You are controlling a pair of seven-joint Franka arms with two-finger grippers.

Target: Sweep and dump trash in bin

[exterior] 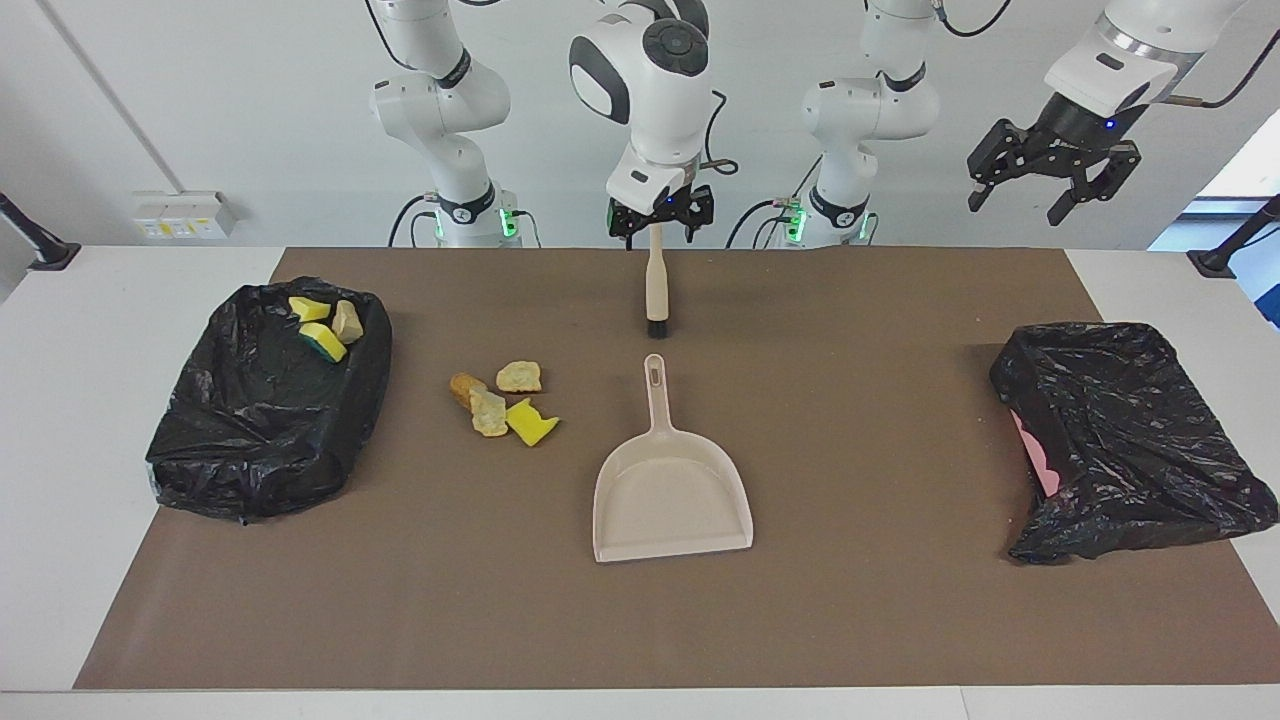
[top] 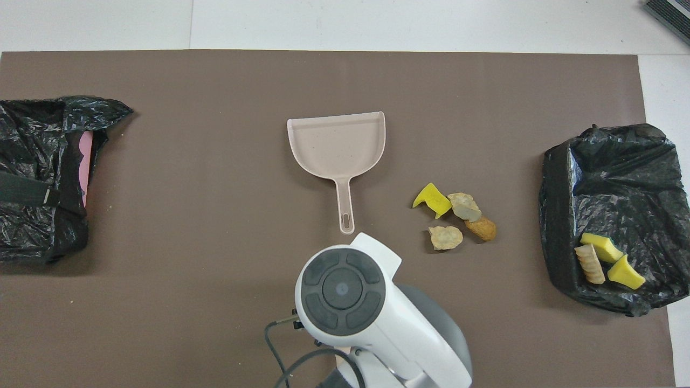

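The beige dustpan lies flat mid-mat, its handle toward the robots and free of any gripper. Loose trash, yellow sponge scraps and tan crumbly chunks, sits beside it toward the right arm's end. A black-lined bin at that end holds more scraps. My right gripper hangs open and raised over the robots' edge of the mat, above the end of a beige brush. My left gripper waits open, high off the left arm's end.
A second black-bagged bin with a pink patch showing sits at the left arm's end. In the overhead view the right arm's wrist covers the brush. A brown mat covers most of the table.
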